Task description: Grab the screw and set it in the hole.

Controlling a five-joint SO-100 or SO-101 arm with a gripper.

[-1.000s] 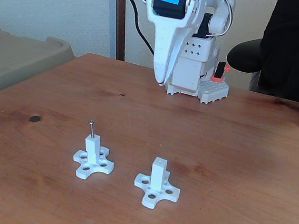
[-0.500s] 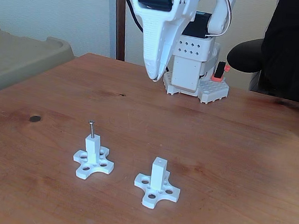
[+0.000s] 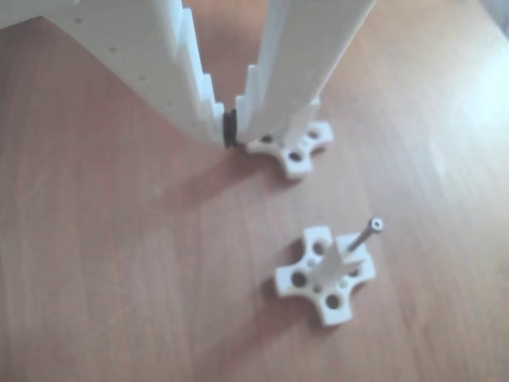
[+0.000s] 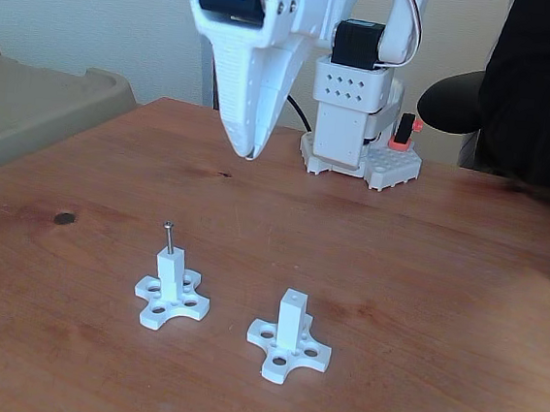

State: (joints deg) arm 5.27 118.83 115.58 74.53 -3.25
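The thin grey screw [image 4: 168, 237] stands upright in the tip of the left white post [image 4: 170, 272] on its cross-shaped base. In the other view the same screw [image 3: 365, 236] leans up out of its post [image 3: 347, 253]. The right post [image 4: 291, 317] has a bare hole [image 4: 293, 294] in its tip. My gripper [image 4: 248, 153] hangs well above the table, behind and above the left post, jaws shut on nothing. In the other view the gripper [image 3: 229, 131] points down beside the second base [image 3: 296, 147], whose post is partly hidden behind a finger.
The arm's white base [image 4: 360, 136] stands at the back of the wooden table [image 4: 425, 269]. A person in dark clothes [image 4: 545, 86] sits at the back right. A beige bin [image 4: 41, 106] lies off the table's left edge. A dark knot [image 4: 63, 217] marks the wood.
In the fixed view the gripper has swung leftward, from in front of the arm's base towards the left post's side, staying shut and high. Screw and posts have not moved.
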